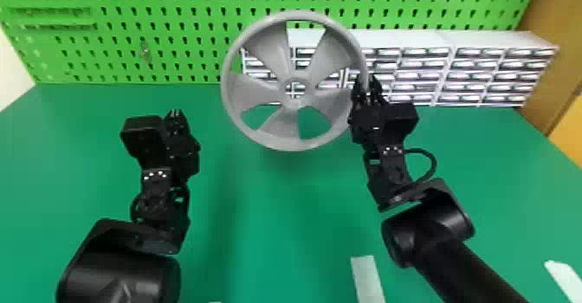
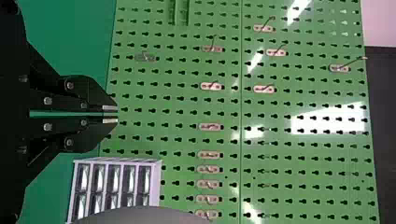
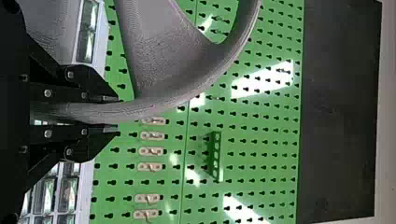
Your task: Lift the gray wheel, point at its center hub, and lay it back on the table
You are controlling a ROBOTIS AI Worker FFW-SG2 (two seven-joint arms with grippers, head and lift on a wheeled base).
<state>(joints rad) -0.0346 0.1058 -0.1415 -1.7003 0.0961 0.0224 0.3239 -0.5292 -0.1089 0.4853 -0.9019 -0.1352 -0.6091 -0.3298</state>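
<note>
The gray wheel (image 1: 277, 127) is held upright above the table, its spoked face toward the head camera and its center hub open in the middle. My right gripper (image 1: 367, 88) is shut on the rim at the wheel's right side. In the right wrist view the rim (image 3: 154, 105) runs between the two fingers of my right gripper (image 3: 111, 113). My left gripper (image 1: 174, 115) is to the left of the wheel, apart from it, its fingers together with nothing between them. In the left wrist view, my left gripper (image 2: 111, 114) is shut, and part of the wheel (image 2: 140, 215) shows at the edge.
Behind the wheel stand white drawer units (image 1: 489, 42) on the green table (image 1: 268, 220). A green pegboard (image 1: 173, 42) with hooks rises along the back. A pale strip (image 1: 367, 278) lies near the table's front.
</note>
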